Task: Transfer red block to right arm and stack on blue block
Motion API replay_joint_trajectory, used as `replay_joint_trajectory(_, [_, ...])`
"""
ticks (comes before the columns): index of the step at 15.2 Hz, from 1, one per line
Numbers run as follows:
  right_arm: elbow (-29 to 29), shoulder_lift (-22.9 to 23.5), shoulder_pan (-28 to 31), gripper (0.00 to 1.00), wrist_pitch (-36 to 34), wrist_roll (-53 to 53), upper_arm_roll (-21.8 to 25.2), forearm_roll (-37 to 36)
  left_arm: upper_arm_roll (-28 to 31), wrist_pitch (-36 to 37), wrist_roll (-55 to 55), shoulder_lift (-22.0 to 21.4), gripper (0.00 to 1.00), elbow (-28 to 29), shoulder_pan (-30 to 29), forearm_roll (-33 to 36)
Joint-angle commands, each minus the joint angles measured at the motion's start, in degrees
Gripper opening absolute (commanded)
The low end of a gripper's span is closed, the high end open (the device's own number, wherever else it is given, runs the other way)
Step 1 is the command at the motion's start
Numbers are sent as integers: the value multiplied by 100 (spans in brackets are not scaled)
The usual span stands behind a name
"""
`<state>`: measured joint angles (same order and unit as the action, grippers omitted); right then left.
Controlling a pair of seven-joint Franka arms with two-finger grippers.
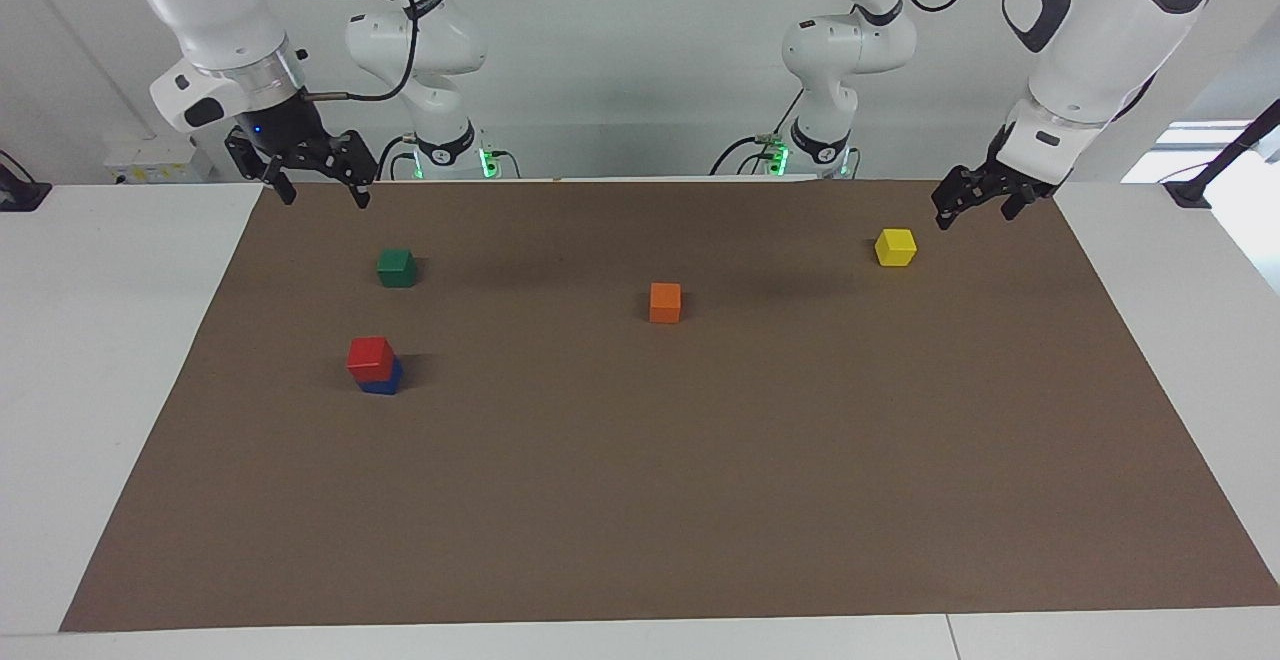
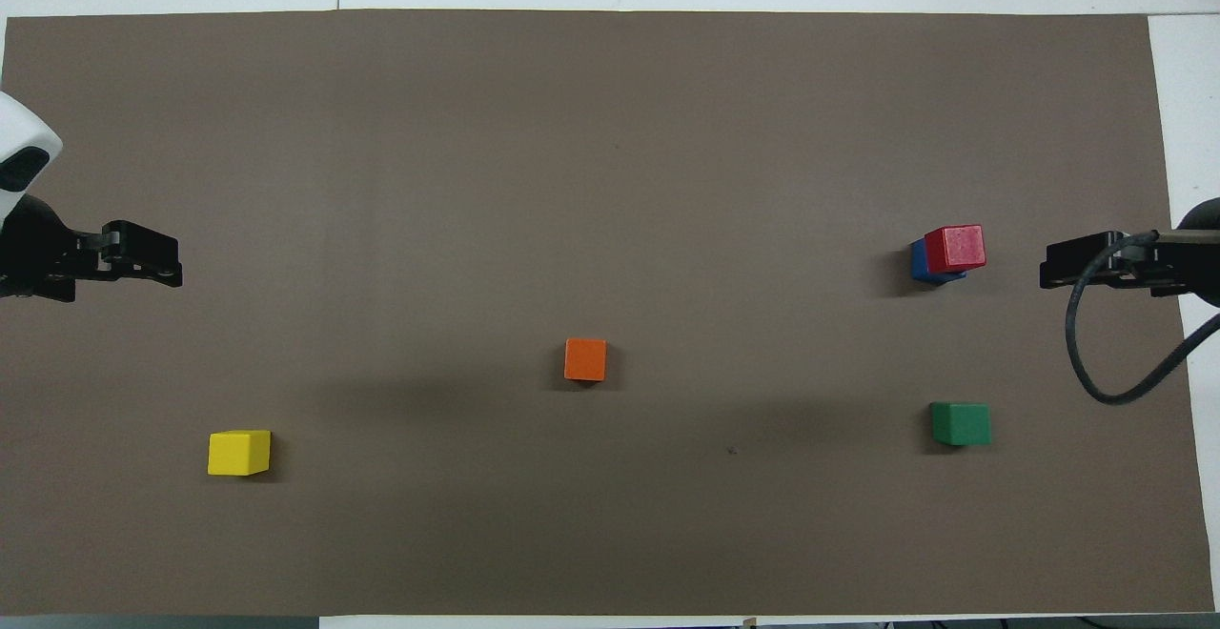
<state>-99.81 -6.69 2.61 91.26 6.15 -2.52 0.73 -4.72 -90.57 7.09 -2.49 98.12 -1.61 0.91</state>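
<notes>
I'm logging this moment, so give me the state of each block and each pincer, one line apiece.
Red block: stacked on the blue block, slightly askew, free of both pincers.
Blue block: on the brown mat, under the red block.
Green block: alone on the mat.
Orange block: alone on the mat.
Yellow block: alone on the mat.
Right pincer: open, raised, holding nothing.
Left pincer: raised, holding nothing.

red block (image 1: 370, 357): on blue block, slightly askew | blue block (image 1: 384, 380): on mat, toward right arm's end

The red block (image 1: 369, 357) sits on the blue block (image 1: 384, 381).
</notes>
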Motion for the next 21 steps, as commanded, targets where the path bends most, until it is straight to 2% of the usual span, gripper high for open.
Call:
replay_joint_trajectory(1, [672, 449, 90, 100, -389, -140, -21, -29, 15, 83, 3, -42, 100, -3, 12, 111])
replay_joint_trajectory(6, [630, 441, 99, 100, -311, -140, -21, -151, 15, 83, 3, -42, 100, 6, 12, 111])
replay_joint_trajectory(14, [164, 247, 213, 100, 146, -237, -21, -187, 15, 83, 3, -42, 100, 6, 12, 111])
replay_joint_trajectory(21, [172, 247, 240, 100, 111, -219, -12, -178, 15, 83, -6, -50, 100, -3, 12, 111])
